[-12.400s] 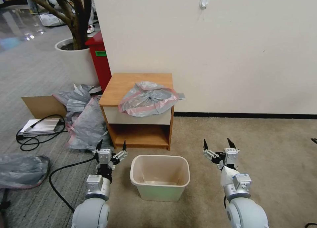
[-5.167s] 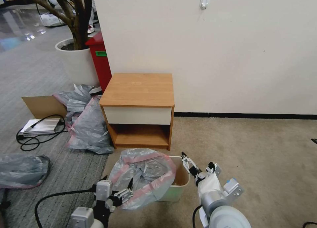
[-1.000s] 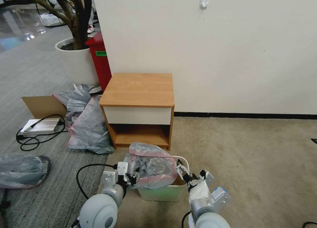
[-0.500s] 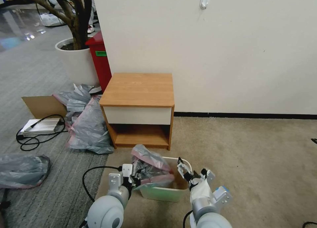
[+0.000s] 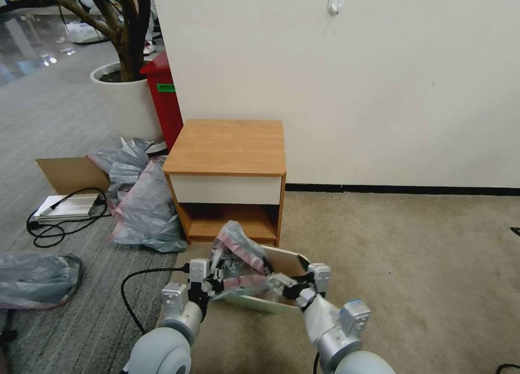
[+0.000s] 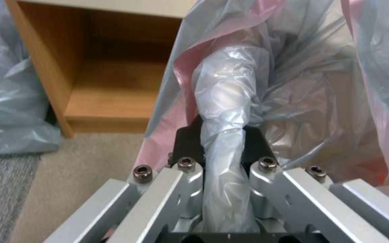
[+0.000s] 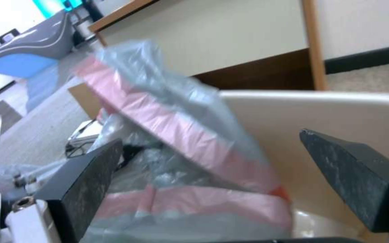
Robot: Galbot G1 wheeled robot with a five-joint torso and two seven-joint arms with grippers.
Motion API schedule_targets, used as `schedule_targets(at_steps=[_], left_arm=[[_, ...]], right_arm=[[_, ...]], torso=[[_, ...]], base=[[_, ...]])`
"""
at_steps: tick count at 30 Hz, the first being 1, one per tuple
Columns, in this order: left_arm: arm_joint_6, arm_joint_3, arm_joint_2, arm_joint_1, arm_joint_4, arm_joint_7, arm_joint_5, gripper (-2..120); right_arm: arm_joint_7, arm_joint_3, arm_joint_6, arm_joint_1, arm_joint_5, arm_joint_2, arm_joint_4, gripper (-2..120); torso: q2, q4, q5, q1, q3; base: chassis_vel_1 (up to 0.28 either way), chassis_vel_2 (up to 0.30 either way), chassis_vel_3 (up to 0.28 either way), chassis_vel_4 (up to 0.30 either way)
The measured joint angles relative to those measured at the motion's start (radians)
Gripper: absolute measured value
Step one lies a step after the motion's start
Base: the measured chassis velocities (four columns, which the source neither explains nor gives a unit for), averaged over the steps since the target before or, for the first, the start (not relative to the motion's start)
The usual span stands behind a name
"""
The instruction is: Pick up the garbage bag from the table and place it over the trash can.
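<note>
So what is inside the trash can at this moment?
The garbage bag is bunched inside the tilted trash can, gripped by the left tool. The can's bottom is covered.

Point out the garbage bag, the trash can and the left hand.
garbage bag (image 5: 238, 249), head view, on its raised grey and pink fold.
trash can (image 5: 281, 259), head view, on its bare inner wall, tipped.
left hand (image 5: 215, 279), head view, between its fingertips, clamped on the garbage bag.

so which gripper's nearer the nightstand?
Left. The left gripper, shut on the garbage bag, sits just before the nightstand. The right gripper, jaws open, is further back at the trash can.
</note>
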Motion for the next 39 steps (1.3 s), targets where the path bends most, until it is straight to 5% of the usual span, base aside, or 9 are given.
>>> schedule_targets(at_steps=[12, 18, 25, 39], left_arm=[[0.002, -0.003, 0.008, 0.011, -0.048, 0.008, -0.002, 9], [0.004, -0.004, 0.005, 0.018, -0.061, 0.012, -0.003, 9], [0.005, -0.012, 0.002, 0.028, -0.067, 0.014, -0.004, 9], [0.012, -0.014, -0.005, 0.024, -0.05, 0.012, -0.005, 9]], right_arm=[[0.048, -0.058, 0.027, 0.063, -0.141, 0.046, -0.099, 99], [0.078, -0.062, 0.072, 0.068, -0.248, 0.071, -0.146, 88], [0.08, -0.057, 0.133, 0.07, -0.33, 0.079, -0.155, 59], [0.076, -0.058, 0.157, 0.057, -0.341, 0.06, -0.142, 8]], torso=[[0.0, 0.0001, 0.0, 0.0, 0.0], [0.0, 0.0003, -0.0016, 0.0, 0.0], [0.0, 0.0005, -0.003, 0.0, 0.0], [0.0, -0.0001, 0.0017, 0.0, 0.0]], base=[[0.0, 0.0, 0.0, 0.0], [0.0, 0.0, 0.0, 0.0], [0.0, 0.0, 0.0, 0.0], [0.0, 0.0, 0.0, 0.0]])
